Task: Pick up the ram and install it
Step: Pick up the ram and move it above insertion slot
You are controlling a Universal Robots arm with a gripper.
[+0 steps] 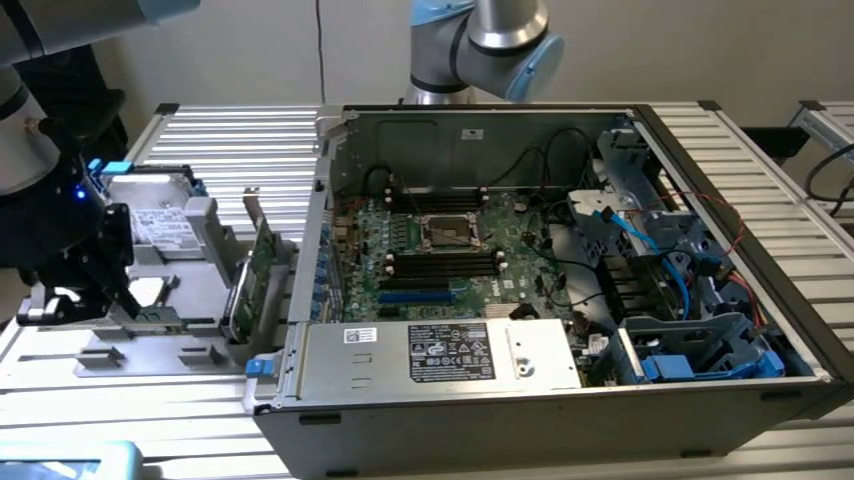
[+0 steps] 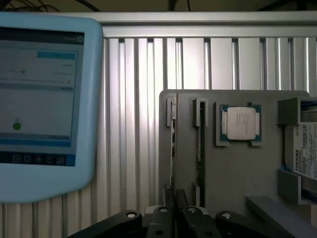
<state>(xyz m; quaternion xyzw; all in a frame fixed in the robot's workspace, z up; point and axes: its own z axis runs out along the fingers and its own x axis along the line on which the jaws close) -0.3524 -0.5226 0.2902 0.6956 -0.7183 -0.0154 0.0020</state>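
The ram [image 2: 173, 144] is on edge in my gripper above the grey fixture [image 2: 237, 173], seen as a thin strip. My gripper [image 2: 176, 198] is down over the stick's near end, its fingers drawn together on either side of it, and the stick is out of its slot. A second stick [image 2: 200, 148] stands in the neighbouring slot. In the exterior view the gripper [image 1: 120, 300] hangs low over the fixture [image 1: 147, 350] at the exterior view's left, beside the open computer case [image 1: 534, 400]. The black memory slots [image 1: 441, 262] lie on the motherboard by the processor socket.
A processor [image 2: 240, 124] and a hard drive [image 2: 304, 148] also rest on the fixture. A green expansion card [image 1: 247, 285] stands upright between the fixture and the case. A blue-framed tablet [image 2: 39, 99] lies near the fixture. Cables and drive cages crowd the case's right side.
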